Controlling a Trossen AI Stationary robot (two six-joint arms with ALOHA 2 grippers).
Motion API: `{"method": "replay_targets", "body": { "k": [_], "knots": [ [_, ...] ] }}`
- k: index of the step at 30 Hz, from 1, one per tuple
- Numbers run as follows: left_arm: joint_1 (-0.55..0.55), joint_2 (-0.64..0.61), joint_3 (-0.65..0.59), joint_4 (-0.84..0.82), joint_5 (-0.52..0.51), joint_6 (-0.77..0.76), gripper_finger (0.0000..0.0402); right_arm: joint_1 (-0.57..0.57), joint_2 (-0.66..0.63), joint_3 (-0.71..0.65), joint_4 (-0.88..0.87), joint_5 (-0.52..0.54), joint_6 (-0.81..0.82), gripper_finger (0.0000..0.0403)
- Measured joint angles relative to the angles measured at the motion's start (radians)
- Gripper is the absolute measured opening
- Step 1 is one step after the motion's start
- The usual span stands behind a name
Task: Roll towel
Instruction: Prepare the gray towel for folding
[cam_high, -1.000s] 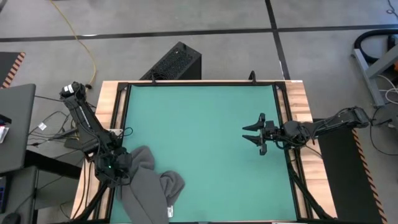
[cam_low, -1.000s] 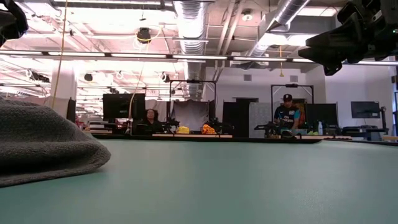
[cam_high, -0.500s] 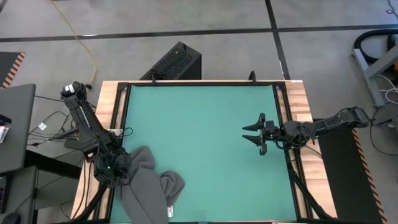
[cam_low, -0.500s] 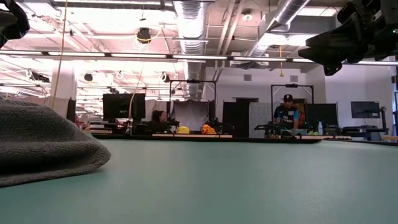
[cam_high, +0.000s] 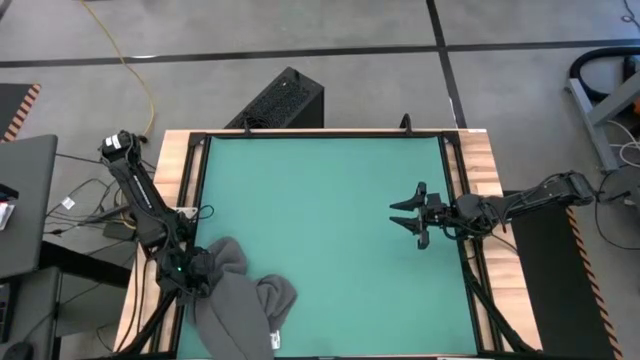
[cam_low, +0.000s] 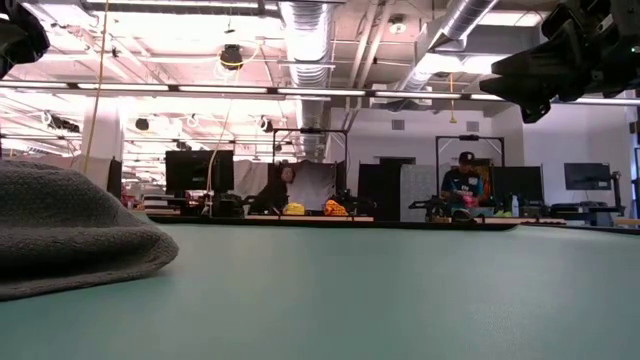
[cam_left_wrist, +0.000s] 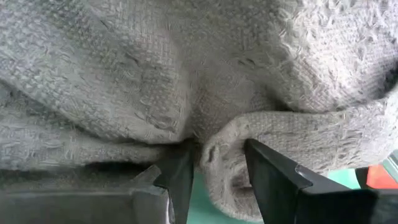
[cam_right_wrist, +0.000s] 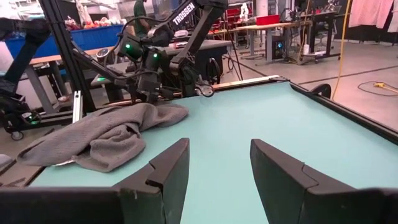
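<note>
towel (cam_high: 240, 300) lies bunched at the table's (cam_high: 330, 200) near-left corner, its near edge reaching the table's near edge. left gripper (cam_high: 197, 278) sits at the towel's left edge, by the table's left side, a fold of the cloth between its fingers (cam_left_wrist: 180, 177). right gripper (cam_high: 405, 215) hangs above the table's right half, near the right edge, well apart from the towel, pointing across toward the left side. bare tabletop lies between them.
</note>
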Motion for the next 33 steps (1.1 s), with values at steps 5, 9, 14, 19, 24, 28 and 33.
{"method": "replay_targets", "body": {
  "k": [5,9,14,19,24,28,33],
  "knots": [
    [0.0,0.0,0.0,-0.003,0.003,-0.018,0.011,0.0,0.0,0.0,0.0,0.001,0.0,0.0195],
    [0.0,0.0,0.0,-0.004,-0.007,-0.053,0.0041,0.0,0.0,0.0,0.0,0.002,0.001,0.0195],
    [0.003,0.0,0.026,-0.01,-0.135,-0.082,0.0004,0.0,0.0,0.0,0.018,0.002,0.001,0.0195],
    [0.046,0.0,0.133,-0.044,-0.22,-0.073,0.0002,0.0,0.0,0.0,0.081,0.002,0.002,0.0195],
    [0.116,0.0,0.276,-0.057,-0.43,0.059,0.0001,0.0,0.0,0.0,0.14,0.002,0.003,0.0195],
    [0.199,0.0,0.395,-0.052,-0.607,0.278,0.0001,0.0,0.0,0.0,0.16,0.002,0.003,0.0195],
    [0.307,0.0,0.519,-0.039,-0.761,0.633,0.0,-0.002,0.036,0.009,0.169,0.002,0.001,0.0202]
  ]
}}
